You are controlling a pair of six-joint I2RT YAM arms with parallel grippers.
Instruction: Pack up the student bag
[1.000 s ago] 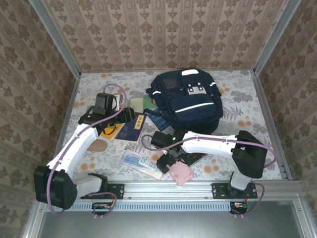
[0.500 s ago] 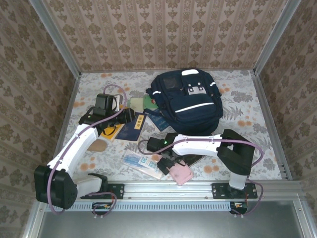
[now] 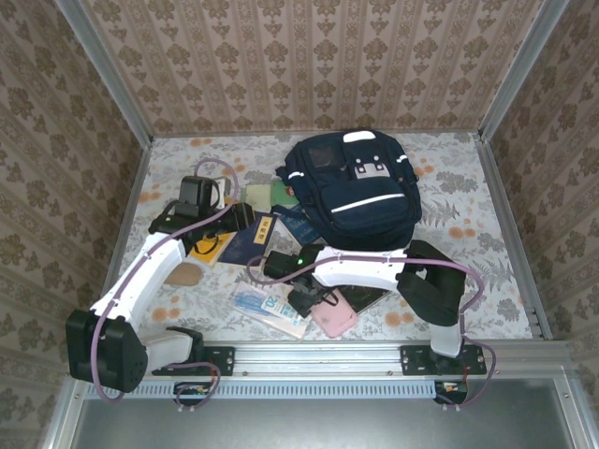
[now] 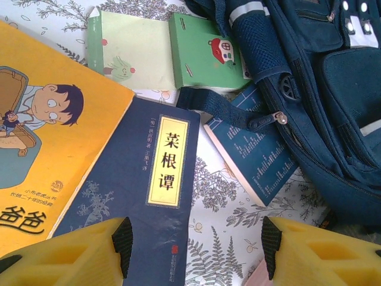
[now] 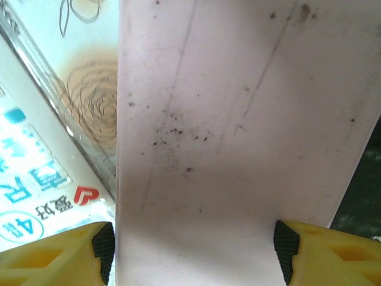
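Left end effector (image 4: 196,241): open about halfway, empty, touching nothing. Hangs above the lower edge of a navy book (image 4: 137,196), yellow fingers (image 4: 89,250) either side of bare cover and fern-print desk (image 3: 468,196).

Right end effector (image 5: 190,244): open wide, low over a pink case (image 5: 238,119). Left pad just beside the case's left edge, right pad over its surface; contact with either pad impossible to tell. Case flat, scuffed with dark specks.

Writing and labels:
- Navy book: cream label reading 菜根谭, smaller print beside it too fine to read.
- Yellow picture book (image 4: 53,155): cartoon boy with a suitcase, large black characters cut off at the frame edge.
- Green notepad (image 4: 205,56): small red house drawing, no legible text.
- Blue booklet (image 4: 256,155): columns of tiny white print, unreadable, partly tucked under the bag.
- White packet (image 5: 36,196): blue lettering, a circled "4", a red heart-shaped mark; rest cut off.

Student bag (image 3: 360,192): navy with white stripes, lying flat at the far middle of the desk. Just right of the left end effector (image 3: 245,217), with books between. Beyond the right end effector (image 3: 304,299), which sits nearer the arm bases, apart from the bag. Zip pull and mesh side pocket visible in the left wrist view (image 4: 321,89).
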